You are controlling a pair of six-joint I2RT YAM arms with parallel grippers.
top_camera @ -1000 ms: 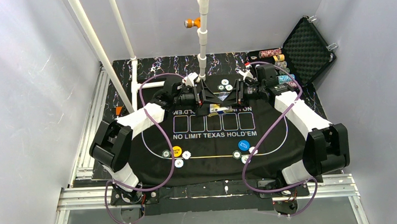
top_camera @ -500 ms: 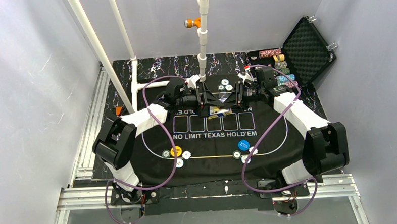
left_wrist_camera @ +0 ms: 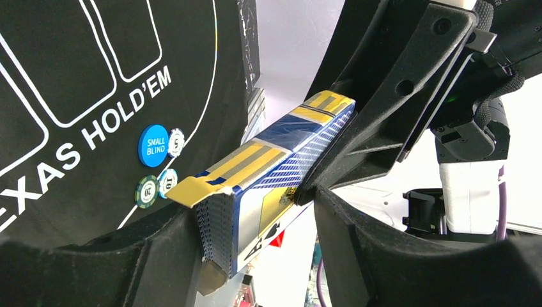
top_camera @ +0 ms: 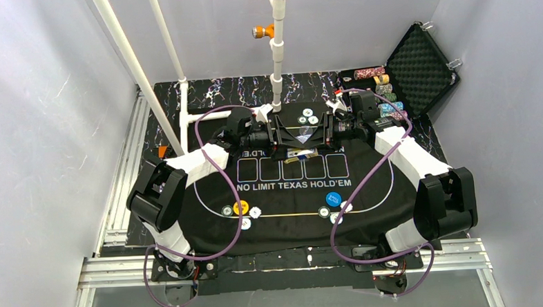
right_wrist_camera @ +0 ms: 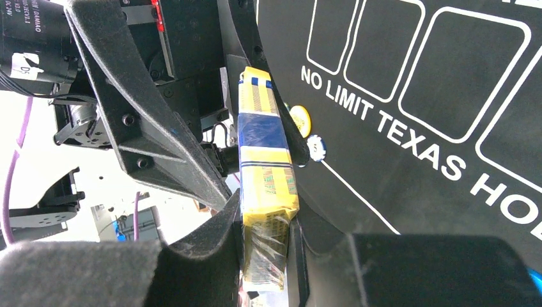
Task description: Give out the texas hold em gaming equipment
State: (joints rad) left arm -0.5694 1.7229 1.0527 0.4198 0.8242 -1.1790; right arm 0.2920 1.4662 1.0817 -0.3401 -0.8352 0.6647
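Holding the blue-and-yellow cardboard box of playing cards (left_wrist_camera: 281, 160) above the middle of the black printed mat (top_camera: 293, 229), the right gripper (right_wrist_camera: 265, 211) clamps one end while the left gripper (left_wrist_camera: 255, 211) flanks the open-flap end, grip unclear, and should pinch only the cards, pulling straight.

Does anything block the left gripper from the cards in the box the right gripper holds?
Nothing visible does. The card box stands open, the cards exposed between the fingers of the left gripper; the right gripper clamps the far end.
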